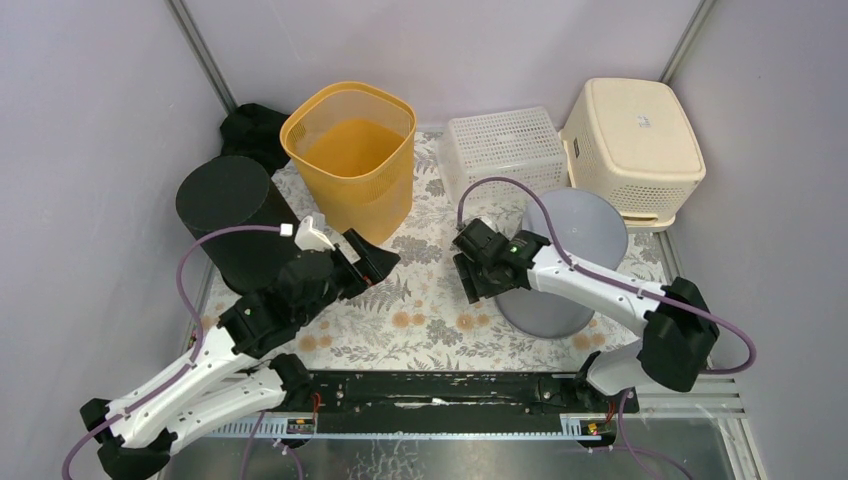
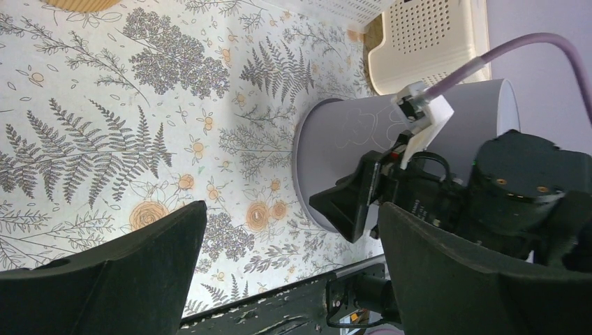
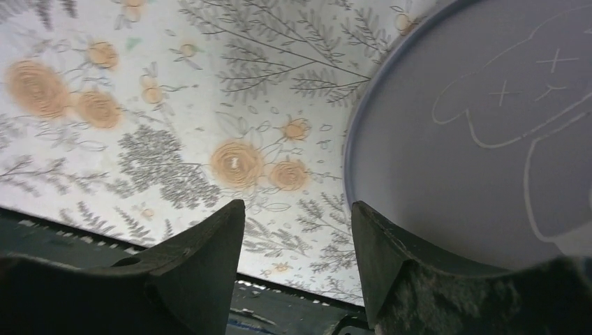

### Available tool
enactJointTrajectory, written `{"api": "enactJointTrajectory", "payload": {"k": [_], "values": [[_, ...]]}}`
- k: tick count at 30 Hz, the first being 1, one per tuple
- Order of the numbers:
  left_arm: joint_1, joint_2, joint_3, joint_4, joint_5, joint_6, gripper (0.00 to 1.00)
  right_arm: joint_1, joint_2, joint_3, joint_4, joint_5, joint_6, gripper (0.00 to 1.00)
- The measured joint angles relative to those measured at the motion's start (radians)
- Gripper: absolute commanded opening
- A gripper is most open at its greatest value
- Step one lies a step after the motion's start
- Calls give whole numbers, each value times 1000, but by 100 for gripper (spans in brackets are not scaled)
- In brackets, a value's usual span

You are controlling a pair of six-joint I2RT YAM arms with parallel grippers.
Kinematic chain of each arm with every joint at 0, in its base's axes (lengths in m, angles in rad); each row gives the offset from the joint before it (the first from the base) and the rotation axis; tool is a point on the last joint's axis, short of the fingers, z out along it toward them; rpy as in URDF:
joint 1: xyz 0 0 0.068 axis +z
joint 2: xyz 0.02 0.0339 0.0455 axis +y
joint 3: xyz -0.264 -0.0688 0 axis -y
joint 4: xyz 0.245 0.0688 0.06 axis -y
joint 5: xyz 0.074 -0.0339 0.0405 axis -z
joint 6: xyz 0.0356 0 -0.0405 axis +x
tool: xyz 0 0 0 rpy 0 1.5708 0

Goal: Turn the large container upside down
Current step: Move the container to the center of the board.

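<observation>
While top view takes in every bin at once, the wrist views only show part of the scene. Grey container stands mouth down on the floral table [image 1: 420, 305], right of centre, flat base up. Left wrist view confirms it: the wide rim sits on the cloth. Right wrist view adds a thin line drawing of a face with cross eyes on its wall, not visible from above.

Right gripper [image 1: 468, 272] sits low at the container's left side, near the rim. Jaws are partly apart with only floral cloth between them in its own view, so nothing held. One finger is just beside the rim; can't tell whether it touches.

Left gripper [image 1: 378, 258] hangs over the cloth, just in front of the orange bin [image 1: 350, 150]. Jaws are spread fully and empty, and its camera looks across at the right gripper and the grey container.

Top view: orange bin upright and mouth up at the back, black cylinder [image 1: 225, 205] left, white mesh basket [image 1: 505, 145] and cream basket [image 1: 635, 135] at back right, the cream one base up.
</observation>
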Motion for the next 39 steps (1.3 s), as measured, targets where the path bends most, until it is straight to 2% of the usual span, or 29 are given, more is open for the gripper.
{"api": "enactJointTrajectory", "payload": {"k": [5,12,18,25,39], "values": [[0,-3,0,0,0,0,100,-39,26,-36,17,38,-2,66],[0,-7,0,0,1,3,100,-235,9,-93,60,38,0,67],[0,-15,0,0,1,4,100,-331,-52,-128,120,31,32,68],[0,-31,-8,0,1,3,100,-500,-119,-203,167,2,64,69],[0,-10,-13,4,9,4,100,-528,-190,-200,167,-59,69,73]]}}
